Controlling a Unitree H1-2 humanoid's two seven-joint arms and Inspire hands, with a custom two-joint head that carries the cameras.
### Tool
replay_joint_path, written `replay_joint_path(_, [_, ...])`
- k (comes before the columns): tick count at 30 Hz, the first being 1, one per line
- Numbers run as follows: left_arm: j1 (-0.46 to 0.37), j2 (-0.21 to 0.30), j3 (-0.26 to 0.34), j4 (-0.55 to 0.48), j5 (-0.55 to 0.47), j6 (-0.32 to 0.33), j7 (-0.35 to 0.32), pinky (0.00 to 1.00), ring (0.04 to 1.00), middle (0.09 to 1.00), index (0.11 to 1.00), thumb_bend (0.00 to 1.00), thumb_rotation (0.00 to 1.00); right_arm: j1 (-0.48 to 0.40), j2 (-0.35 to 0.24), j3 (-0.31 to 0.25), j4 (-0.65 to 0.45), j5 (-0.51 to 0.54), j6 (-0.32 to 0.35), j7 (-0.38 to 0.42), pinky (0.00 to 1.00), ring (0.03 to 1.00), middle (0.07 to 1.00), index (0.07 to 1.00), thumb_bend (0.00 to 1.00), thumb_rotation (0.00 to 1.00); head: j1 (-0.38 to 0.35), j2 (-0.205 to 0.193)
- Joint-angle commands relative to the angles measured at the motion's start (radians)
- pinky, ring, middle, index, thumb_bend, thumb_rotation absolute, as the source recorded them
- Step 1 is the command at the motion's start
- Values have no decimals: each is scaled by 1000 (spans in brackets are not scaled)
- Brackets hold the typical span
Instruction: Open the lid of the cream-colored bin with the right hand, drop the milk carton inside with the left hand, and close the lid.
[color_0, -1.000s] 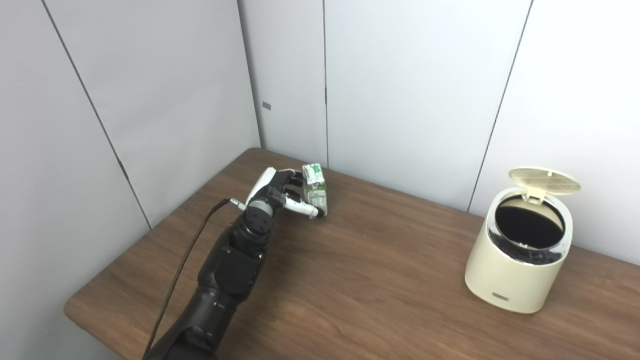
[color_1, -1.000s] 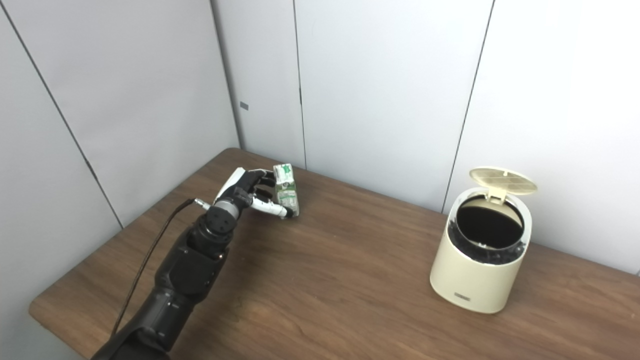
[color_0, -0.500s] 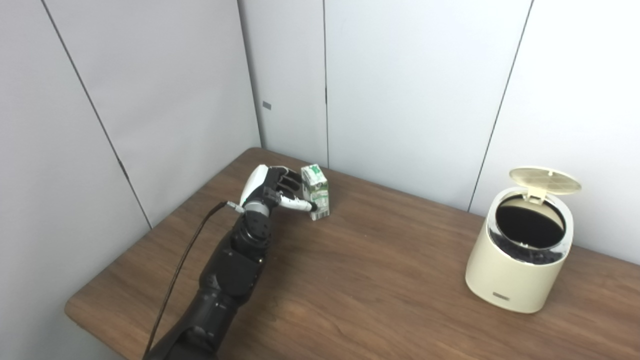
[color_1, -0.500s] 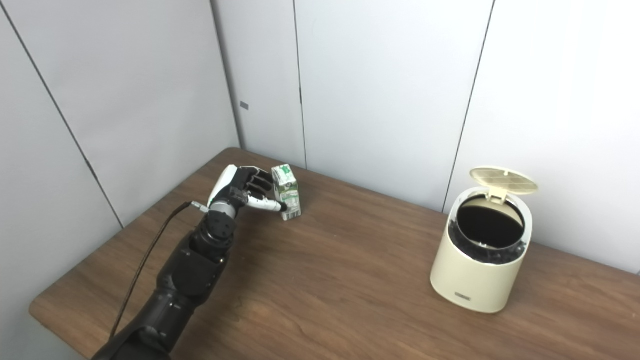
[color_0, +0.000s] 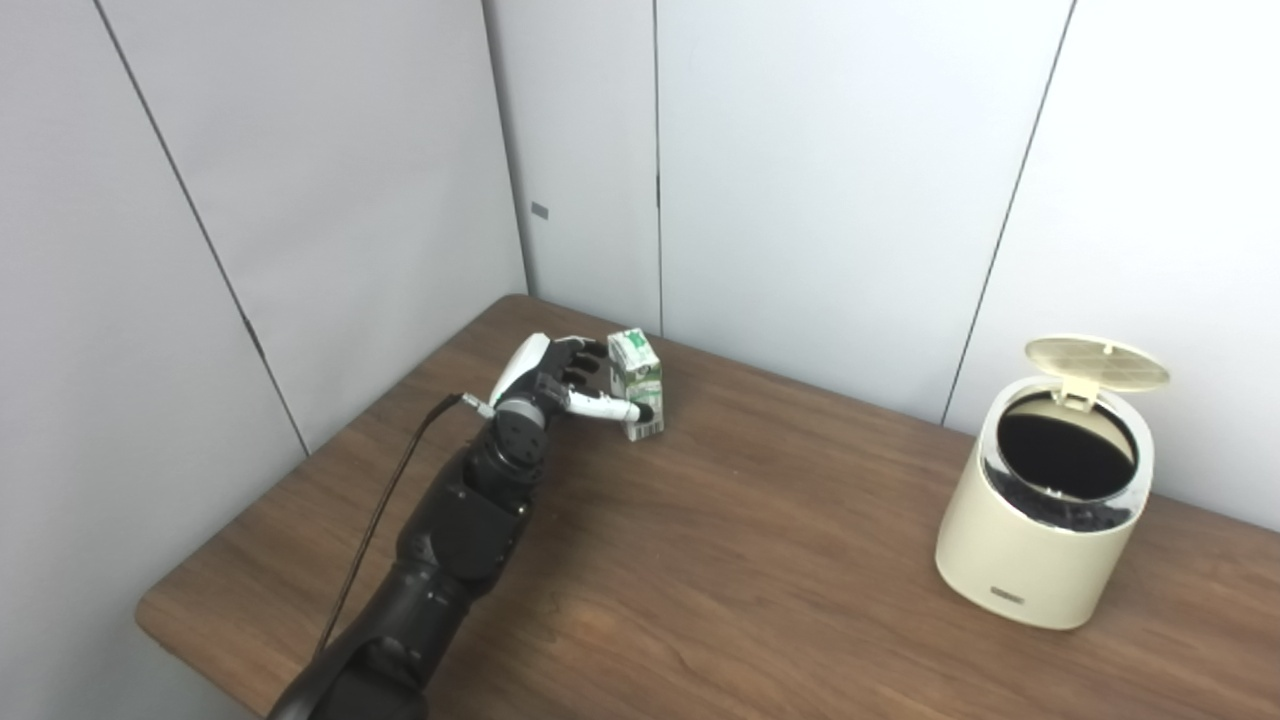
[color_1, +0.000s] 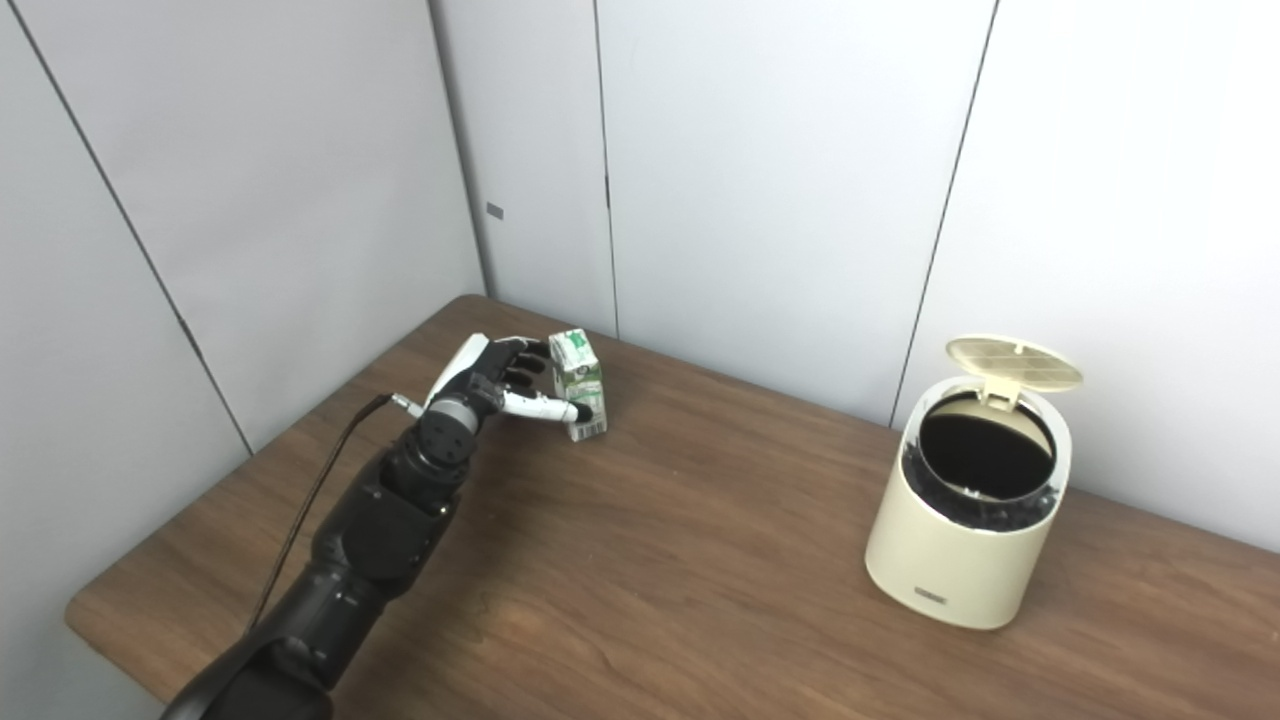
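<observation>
Grey wall panels back a brown wooden table (color_0: 760, 600). Far left of the cream-colored round plastic bin (color_0: 1045, 520), whose lid (color_0: 1097, 352) stands raised, the small green-and-white milk carton (color_0: 637, 385) stands upright, the left hand (color_0: 555, 385) partly open at its left side, thumb across the front. No right hand shows.

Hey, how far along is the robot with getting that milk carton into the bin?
Done: the bin has its lid standing open, the dark inside showing. In hand: the left hand is partly open at the milk carton, which stands at the table's far left, well apart from the bin. Left: carry it over, drop it in, and close the lid. The right hand is out of view.
</observation>
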Motion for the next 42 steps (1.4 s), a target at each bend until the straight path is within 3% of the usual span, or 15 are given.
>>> replay_joint_path(1, [-41, 24, -1, -23, 1, 4, -38, 796, 881, 918, 929, 1000, 229, -2, 9, 3, -11, 6, -21, -6, 420, 456, 537, 483, 462, 0, -3, 1])
replay_joint_path(7, [-48, 21, 3, -11, 21, 4, -78, 814, 915, 955, 974, 1000, 247, -1, 10, 5, -8, -3, -25, -11, 421, 446, 541, 482, 462, 0, -10, -1])
replay_joint_path(11, [-58, 7, 9, -1, 38, 4, -79, 757, 866, 908, 970, 1000, 255, 3, 13, 8, -22, -6, -14, -8, 421, 456, 543, 483, 462, 0, -15, -1])
replay_joint_path(14, [-69, 5, 2, 16, 49, 4, -86, 738, 855, 900, 964, 1000, 270, 2, 11, 8, -10, -8, -35, -11, 340, 453, 541, 488, 451, 0, -18, 0])
replay_joint_path(16, [-76, 2, -2, 24, 57, 4, -86, 723, 840, 888, 947, 1000, 276, 0, 8, 8, 5, -9, -55, -15, 404, 449, 541, 484, 460, 0, -21, 1])
replay_joint_path(18, [-81, -2, -3, 32, 57, 4, -84, 745, 856, 903, 946, 1000, 279, -1, 9, 8, 9, -15, -59, -18, 273, 436, 537, 484, 489, 139, -24, 1])
replay_joint_path(19, [-84, -5, -3, 36, 54, 4, -82, 749, 856, 902, 940, 1000, 278, 0, 10, 7, 8, -12, -59, -17, 252, 433, 539, 484, 492, 158, -26, 1])
replay_joint_path(28, [-91, -39, 15, 57, 0, -6, -58, 712, 820, 868, 870, 1000, 237, 4, 18, 7, -10, -22, -33, -16, 213, 406, 529, 484, 495, 177, -37, 6])
replay_joint_path(32, [-94, -45, 4, 74, 17, -12, -12, 687, 788, 839, 829, 1000, 229, 7, 13, 8, -8, -35, -47, -16, 207, 403, 532, 484, 494, 177, -38, 9])
replay_joint_path(34, [-98, -49, 0, 89, 28, -21, 25, 415, 527, 607, 793, 1000, 242, 9, 12, 8, -9, -25, -56, -9, 219, 417, 539, 484, 494, 177, -40, 11])
replay_joint_path(35, [-98, -50, -5, 96, 34, -33, 43, 356, 471, 555, 783, 1000, 243, 9, 12, 8, -9, -22, -59, -8, 221, 418, 542, 484, 494, 177, -41, 12])
replay_joint_path(37, [-100, -59, 0, 112, 33, -62, 88, 334, 459, 535, 760, 1000, 234, 11, 13, 7, -9, -20, -59, -9, 226, 421, 547, 485, 495, 177, -43, 13])
replay_joint_path(40, [-103, -69, -3, 135, 35, -102, 138, 472, 596, 655, 732, 1000, 226, 15, 14, 8, -18, -23, -56, -10, 236, 441, 550, 484, 494, 177, -45, 15])
replay_joint_path(42, [-105, -75, -3, 143, 33, -118, 160, 521, 639, 687, 711, 1000, 235, 16, 14, 8, -20, -27, -59, -12, 242, 447, 553, 484, 494, 177, -47, 17])
